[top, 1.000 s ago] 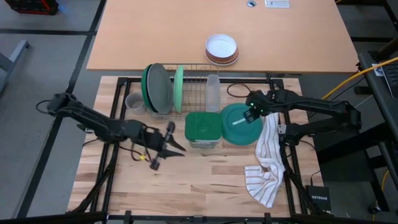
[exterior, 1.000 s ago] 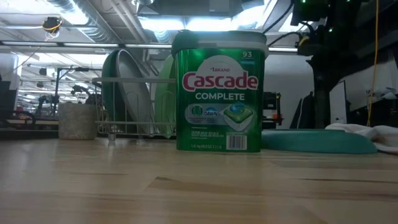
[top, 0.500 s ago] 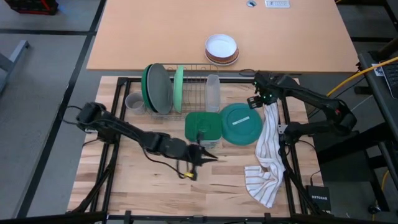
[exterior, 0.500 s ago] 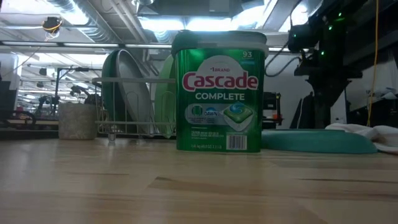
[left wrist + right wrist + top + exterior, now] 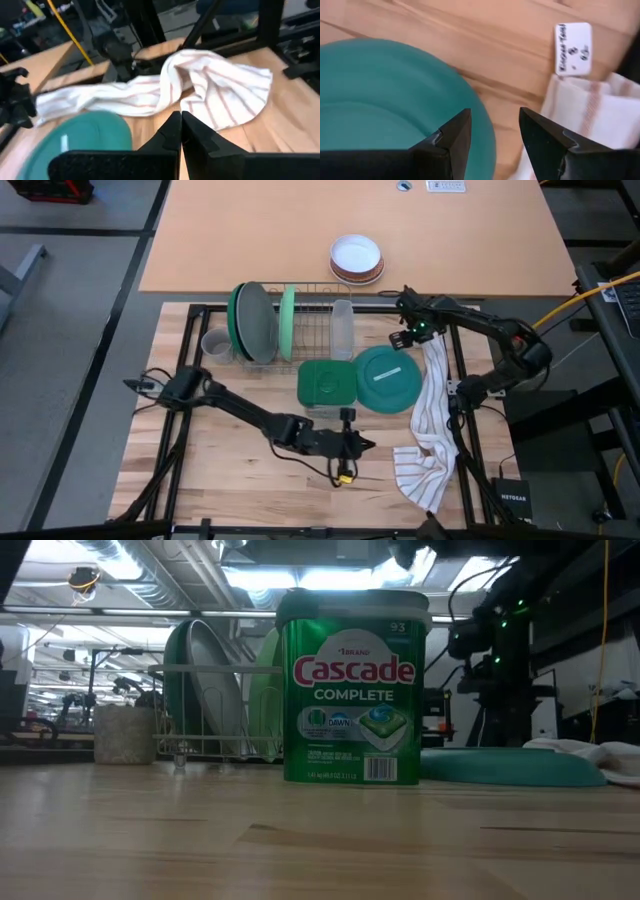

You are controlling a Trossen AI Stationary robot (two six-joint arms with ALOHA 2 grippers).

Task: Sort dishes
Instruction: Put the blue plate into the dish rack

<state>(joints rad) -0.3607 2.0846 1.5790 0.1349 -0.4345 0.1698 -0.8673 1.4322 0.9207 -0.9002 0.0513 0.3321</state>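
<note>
On the worktop, the rack stands far left, holding upright plates; the mug sits left of it. The tub is just before the rack, a flat plate to its right, then the towel.

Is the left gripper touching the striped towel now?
Apart. The high view shows bare wood between the left gripper, jaws shut, and the striped towel.

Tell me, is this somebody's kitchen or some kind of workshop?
Probably a lab or workshop staged as a kitchen. A dish rack and detergent tub sit on a bare wooden bench, with exposed ceiling ducts behind.
</note>
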